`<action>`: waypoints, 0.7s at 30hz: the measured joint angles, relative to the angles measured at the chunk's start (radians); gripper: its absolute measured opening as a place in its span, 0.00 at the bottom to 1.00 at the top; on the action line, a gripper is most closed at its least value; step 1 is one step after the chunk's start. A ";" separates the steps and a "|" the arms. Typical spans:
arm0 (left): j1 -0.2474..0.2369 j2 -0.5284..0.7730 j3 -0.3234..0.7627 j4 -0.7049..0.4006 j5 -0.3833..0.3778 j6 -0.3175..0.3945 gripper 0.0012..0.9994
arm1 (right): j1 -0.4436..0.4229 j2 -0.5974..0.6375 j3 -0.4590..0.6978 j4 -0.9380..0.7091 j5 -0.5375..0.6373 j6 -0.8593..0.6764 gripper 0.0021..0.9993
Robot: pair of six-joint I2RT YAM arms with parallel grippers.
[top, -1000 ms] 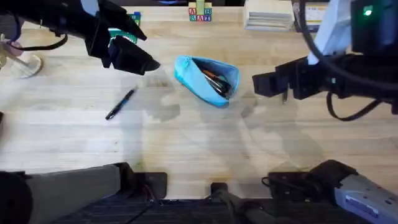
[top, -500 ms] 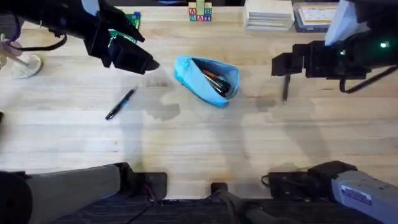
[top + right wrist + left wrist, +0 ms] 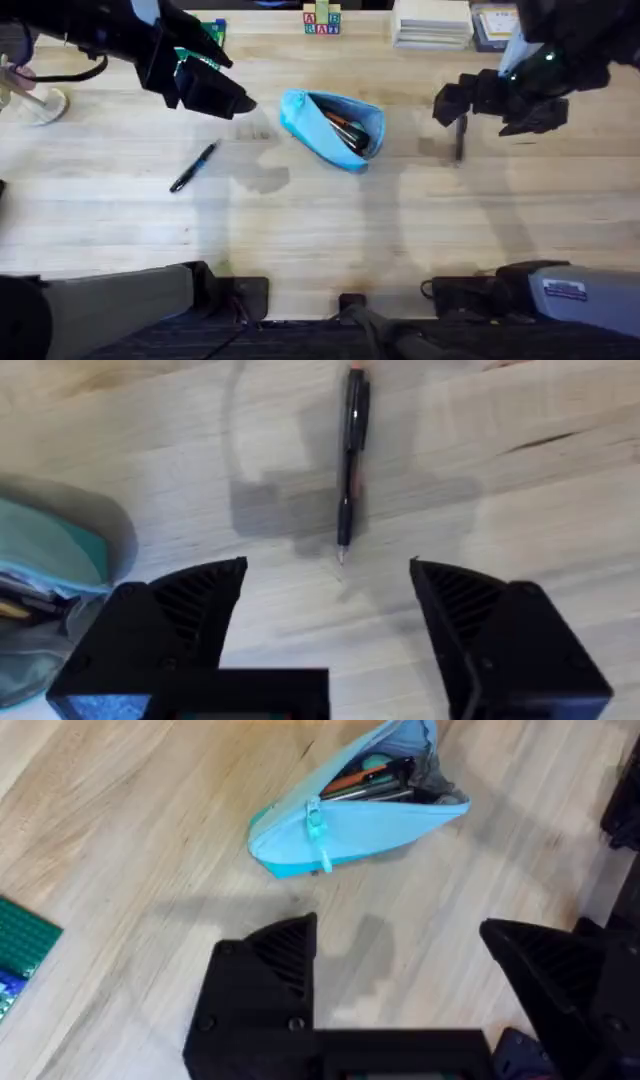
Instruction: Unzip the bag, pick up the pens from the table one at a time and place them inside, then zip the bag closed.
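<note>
Pens are the matter now, and the nearer one [image 3: 459, 137] lies on the desk [image 3: 330, 230] right under the right gripper [image 3: 452, 103]; in the right wrist view that pen [image 3: 350, 465] runs straight away from the gripper [image 3: 330, 575], its tip just ahead of the gap, its long axis pointing between the two fingers rather than across them; the fingers stand wide apart with nothing in them, so a closing pinch would meet the barrel from both sides; I judge the coming move to be a short drop forward and down onto the barrel; the other pen [image 3: 193, 167] lies slantwise on the left half of the desk, nearer the left gripper [image 3: 235, 103], which hovers beyond it, toward the far edge, and is likewise spread apart and empty, as its wrist view shows [image 3: 395, 945]; the bag [image 3: 333, 127] rests between the two arms, its mouth gaping toward the right gripper with pens already inside; from the left wrist view the bag [image 3: 355, 805] lies ahead, well apart from the fingers, its zipper pull hanging on the near side; the right arm is plainly the closer one to the pen under it, and the bag's open mouth is a short carry away.
</note>
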 joint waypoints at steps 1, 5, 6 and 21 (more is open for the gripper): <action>0.000 0.000 0.000 0.000 0.000 0.000 0.99 | 0.000 0.017 0.000 0.009 -0.003 0.000 1.00; 0.000 0.000 0.000 0.000 0.000 0.000 0.99 | -0.010 0.077 0.000 0.063 -0.056 0.001 1.00; 0.000 0.000 0.000 0.000 0.000 0.000 0.99 | -0.015 0.090 0.001 0.074 -0.071 0.002 1.00; 0.000 0.000 0.000 0.000 0.000 0.000 0.99 | -0.113 0.280 0.003 0.189 -0.135 -0.020 1.00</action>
